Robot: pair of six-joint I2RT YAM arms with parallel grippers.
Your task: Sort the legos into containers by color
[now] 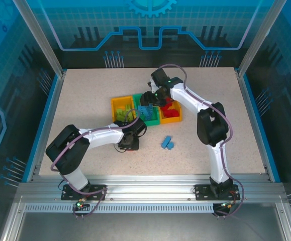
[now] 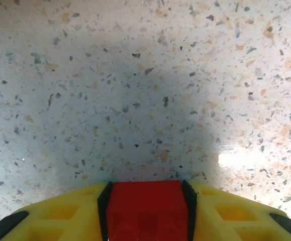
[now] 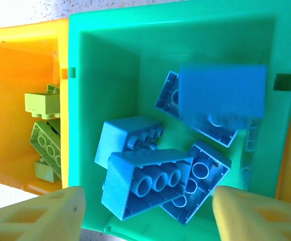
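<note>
My left gripper point(image 2: 145, 221) is shut on a red lego point(image 2: 145, 208), held between its black pads low over the bare tabletop. From above, the left gripper point(image 1: 129, 144) sits in front of the containers. My right gripper point(image 1: 148, 99) hovers open over the green middle bin point(image 3: 110, 50), its yellow fingers point(image 3: 39, 216) spread wide. Several blue legos point(image 3: 145, 181) lie in that bin, and a blurred blue lego point(image 3: 221, 90) is above them. Lime green legos point(image 3: 44, 130) lie in the left yellow bin point(image 3: 14, 75). Red legos point(image 1: 169, 111) fill the right orange bin point(image 1: 178, 119).
Two blue legos point(image 1: 167, 143) lie loose on the table in front of the bins, to the right of the left gripper. The speckled table point(image 1: 85, 100) is framed by blue edges and metal posts.
</note>
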